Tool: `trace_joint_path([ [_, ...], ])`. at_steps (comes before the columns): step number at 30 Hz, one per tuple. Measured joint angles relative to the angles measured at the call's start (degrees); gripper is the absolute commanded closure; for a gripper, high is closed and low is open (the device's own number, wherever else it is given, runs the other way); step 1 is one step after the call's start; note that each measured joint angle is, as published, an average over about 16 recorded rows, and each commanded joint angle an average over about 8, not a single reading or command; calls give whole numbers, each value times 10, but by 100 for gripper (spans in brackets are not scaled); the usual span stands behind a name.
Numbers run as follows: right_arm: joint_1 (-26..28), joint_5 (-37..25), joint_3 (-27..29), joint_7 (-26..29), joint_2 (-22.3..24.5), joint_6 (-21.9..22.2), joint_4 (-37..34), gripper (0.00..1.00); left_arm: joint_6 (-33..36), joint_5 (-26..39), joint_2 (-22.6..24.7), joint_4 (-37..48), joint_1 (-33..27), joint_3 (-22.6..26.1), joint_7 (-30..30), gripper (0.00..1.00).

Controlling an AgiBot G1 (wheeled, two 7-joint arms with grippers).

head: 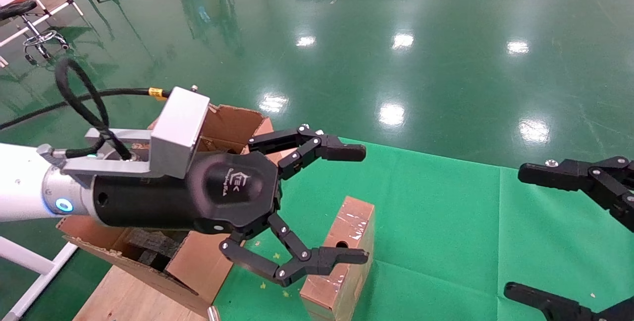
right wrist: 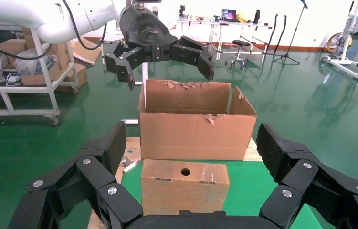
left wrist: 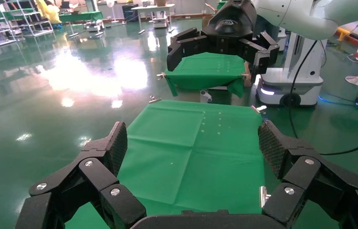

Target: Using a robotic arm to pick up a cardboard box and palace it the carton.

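The small cardboard box (head: 354,219) stands on the green cloth, taped top up and a round hole showing; it also shows in the right wrist view (right wrist: 184,188). Left of it stands the big open carton (head: 228,118), with black foam (head: 153,246) inside. The white left arm reaches over the carton. Its left gripper (head: 365,204) is open and hangs above the small box with nothing between the fingers. At the right edge of the table my right gripper (head: 515,232) is open and faces the box and the carton (right wrist: 196,133) from a distance.
The table under the green cloth (head: 446,222) stretches to the right. The carton rests on a wooden board (head: 124,296). A white frame (head: 29,271) stands low on the left. Shiny green floor lies beyond, with a stool and stands far back.
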Motion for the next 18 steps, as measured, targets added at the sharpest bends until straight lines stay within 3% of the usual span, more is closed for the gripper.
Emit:
trace_joint_path([
  [11, 0, 0, 0, 0, 0, 0, 0, 0, 0, 2, -1, -1, 0, 0, 1, 0],
  [13, 0, 0, 0, 0, 0, 0, 0, 15, 0, 8, -3, -3, -2, 1, 2, 0],
  [18, 0, 0, 0, 0, 0, 0, 0, 78, 1, 47, -11, -13, -19, 12, 3, 0],
])
